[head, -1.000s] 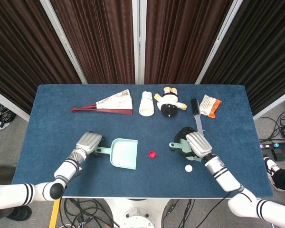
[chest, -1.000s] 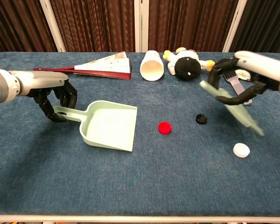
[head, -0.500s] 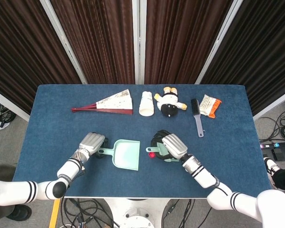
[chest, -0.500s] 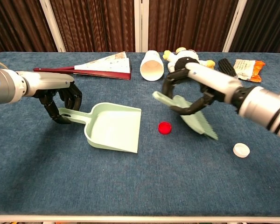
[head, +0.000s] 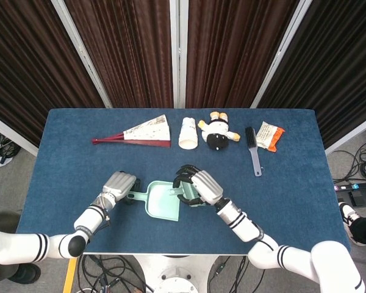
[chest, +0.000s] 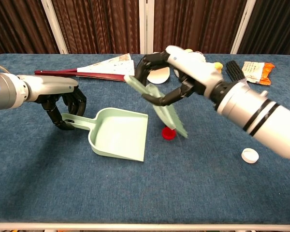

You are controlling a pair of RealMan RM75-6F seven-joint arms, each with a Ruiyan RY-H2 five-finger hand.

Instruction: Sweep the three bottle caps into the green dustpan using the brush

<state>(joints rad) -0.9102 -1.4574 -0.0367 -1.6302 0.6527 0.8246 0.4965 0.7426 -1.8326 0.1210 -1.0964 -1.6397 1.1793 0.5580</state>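
My left hand [head: 117, 186] [chest: 67, 108] grips the handle of the pale green dustpan [head: 161, 202] [chest: 118, 137], which lies flat with its mouth to the right. My right hand [head: 195, 186] [chest: 171, 72] holds a pale green brush [chest: 159, 104] slanting down, just right of the dustpan's mouth. Partly behind the brush tip lies the red cap [chest: 169, 134]. A white cap [chest: 250, 155] sits far to the right near the front edge. The black cap shows in neither view.
Along the back of the blue table [head: 67, 159] lie a folded fan [head: 137, 133], a tipped paper cup [head: 188, 133], a plush toy [head: 218, 134], a black brush with a grey handle [head: 253, 149] and a snack packet [head: 269, 135].
My right hand carried the brush leftward from the table's right side to the dustpan's mouth. The dustpan shifted slightly right. The black cap has dropped out of sight.
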